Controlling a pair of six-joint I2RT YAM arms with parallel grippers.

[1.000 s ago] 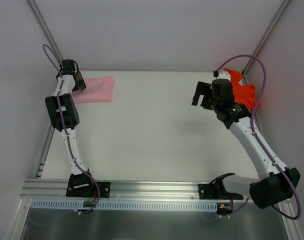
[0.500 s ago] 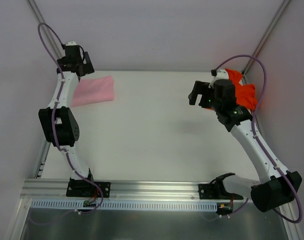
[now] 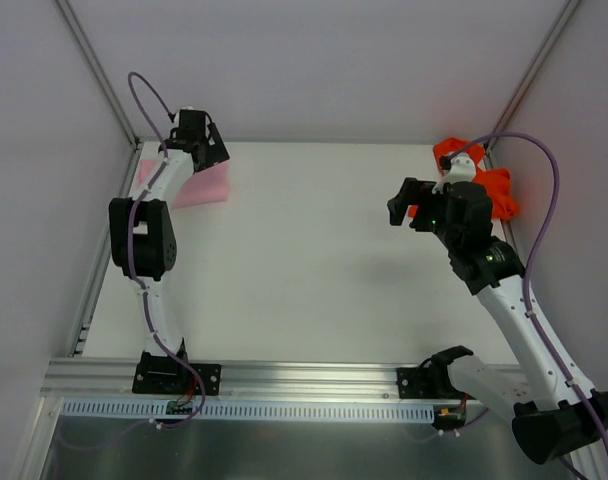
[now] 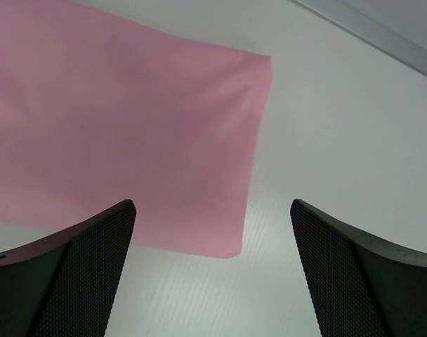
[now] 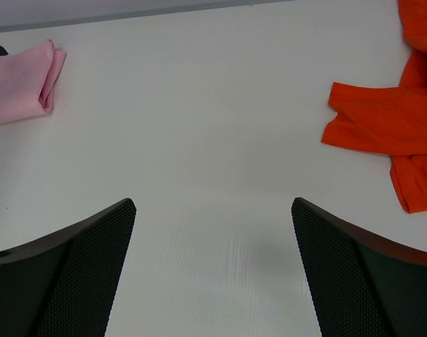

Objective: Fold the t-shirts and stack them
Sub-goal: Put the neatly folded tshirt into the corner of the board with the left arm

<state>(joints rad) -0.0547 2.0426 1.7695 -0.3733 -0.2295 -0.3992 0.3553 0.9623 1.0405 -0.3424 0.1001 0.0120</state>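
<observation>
White desk spreads beneath both arms. Left jaws stand released, gripping nothing, hovering just over the folded pink t-shirt at the far left corner. Right jaws are released as well, above the desk, with the crumpled orange t-shirt near them at the far right corner.

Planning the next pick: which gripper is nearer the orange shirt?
Right. The right gripper hangs beside the orange shirt, toward mid-table; the left gripper is above the pink shirt, far across.

Folded t-shirt is laid at the table's far left corner. Crumpled t-shirt is heaped at far right, well apart.
</observation>
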